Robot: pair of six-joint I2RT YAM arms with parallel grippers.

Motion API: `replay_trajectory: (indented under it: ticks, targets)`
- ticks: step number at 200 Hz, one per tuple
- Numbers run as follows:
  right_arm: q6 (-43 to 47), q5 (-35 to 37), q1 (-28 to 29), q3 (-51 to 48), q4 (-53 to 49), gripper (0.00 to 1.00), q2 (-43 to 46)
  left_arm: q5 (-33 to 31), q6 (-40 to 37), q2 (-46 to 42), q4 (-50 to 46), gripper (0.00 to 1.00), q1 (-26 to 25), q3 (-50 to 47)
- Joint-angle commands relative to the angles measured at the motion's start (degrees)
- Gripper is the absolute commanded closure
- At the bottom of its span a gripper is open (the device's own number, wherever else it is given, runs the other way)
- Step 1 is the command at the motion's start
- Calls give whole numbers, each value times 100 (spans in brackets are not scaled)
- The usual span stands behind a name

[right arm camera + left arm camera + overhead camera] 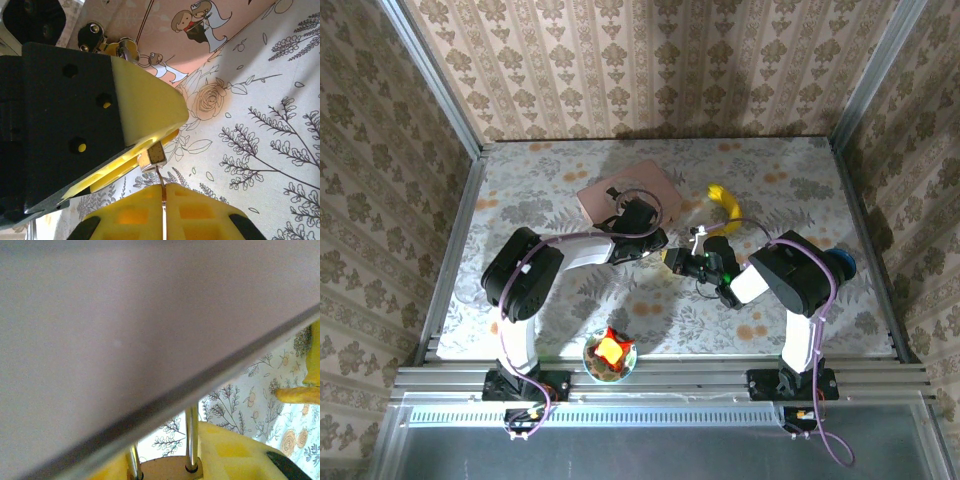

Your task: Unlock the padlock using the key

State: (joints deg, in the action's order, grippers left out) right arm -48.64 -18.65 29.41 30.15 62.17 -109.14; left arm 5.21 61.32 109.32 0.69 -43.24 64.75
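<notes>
In the left wrist view my left gripper [167, 465] is shut on the padlock [170, 469]. Its brass body sits between the yellow fingers [235, 455], and the silvery shackle [191, 435] stands up out of it. The right wrist view shows the padlock's bottom end [152, 156] poking out from under the left gripper's yellow finger [145, 100]. A thin key [160, 181] runs from that end into my right gripper [164, 192], which is shut on it. From above, the left gripper [656, 248] and right gripper [692, 264] meet at the padlock [673, 258] mid-table.
A pink box [628, 195] printed with a cartoon couple [200, 22] lies just behind the grippers, and its edge [125, 340] looms close over the left wrist camera. A yellow banana [725, 203] lies to the right. A bowl [610, 357] stands at the near edge. A blue object [843, 263] sits far right.
</notes>
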Motion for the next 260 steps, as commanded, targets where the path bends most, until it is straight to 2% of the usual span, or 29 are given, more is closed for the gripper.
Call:
replay_trajectory:
  ticks: [1, 34, 53, 76, 156, 194, 216, 228, 260]
  targets:
    - [-52, 7, 21, 89, 311, 90, -115, 388, 20, -16, -99, 100, -91, 32]
    - [-66, 15, 25, 292, 361, 90, -180, 461, 12, 33, -113, 100, -140, 59]
    - [-97, 16, 12, 430, 355, 86, -229, 510, 3, 48, -122, 100, -191, 95]
    - [-128, 28, 12, 531, 400, 100, -284, 551, -30, 79, -131, 100, -234, 137]
    - [-75, 83, -48, 501, 363, 100, -132, 577, 62, -5, 71, 100, -241, -25]
    - [-40, 45, -42, 415, 313, 100, -38, 549, 152, -168, 795, 51, -140, -388]
    - [-56, 81, -49, 396, 304, 100, -20, 421, 109, -306, 947, 31, -94, -520]
    - [-66, 75, -48, 412, 287, 100, -35, 313, 62, -395, 1017, 26, -79, -598]
    - [-106, 70, -49, 495, 295, 100, -81, -69, -6, -644, 1202, 25, -22, -900]
